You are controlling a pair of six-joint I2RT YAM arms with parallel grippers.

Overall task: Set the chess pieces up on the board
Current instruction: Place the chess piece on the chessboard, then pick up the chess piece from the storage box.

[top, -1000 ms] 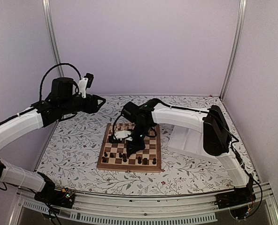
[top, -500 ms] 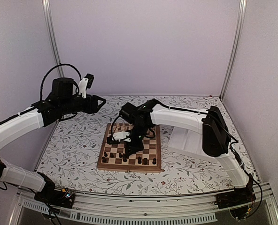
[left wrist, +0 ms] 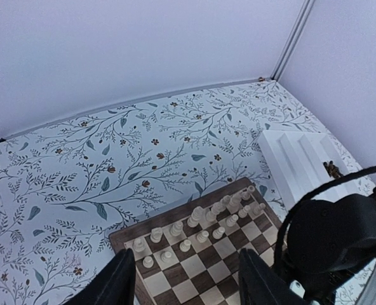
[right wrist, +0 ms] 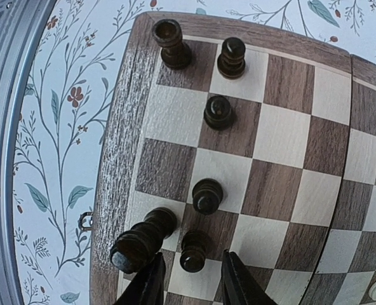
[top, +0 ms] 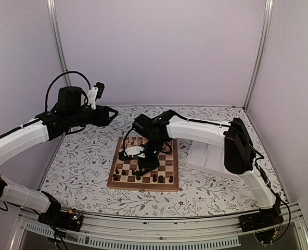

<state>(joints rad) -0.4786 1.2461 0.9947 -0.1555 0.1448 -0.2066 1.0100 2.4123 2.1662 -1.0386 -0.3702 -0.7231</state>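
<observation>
A pale-walled booth with a floral tablecloth point(top: 81, 166) on the table; the board point(top: 124, 183) lies at its centre.

Left of the board and well above it, my left gripper point(left wrist: 188, 283) hangs with its fingers wide apart and nothing between them.

The dark chess pieces point(right wrist: 218, 111) stand on the board's near rows. One tall dark piece point(right wrist: 140, 240) stands upright near the board's edge, and pale pieces point(left wrist: 201, 222) fill the far rows.

My right gripper point(right wrist: 191, 283) sits low over the middle of the board's near side, fingers parted narrowly on either side of a dark pawn point(right wrist: 193, 251) and not touching it. To do this cleanly I would keep the pawn centred, close gently, and avoid the tall piece just beside the left finger.

Right of the board rests a white tray point(top: 208, 153).

Against one second ago, the right gripper has crept slightly toward the board's left edge. The left arm has not moved.
</observation>
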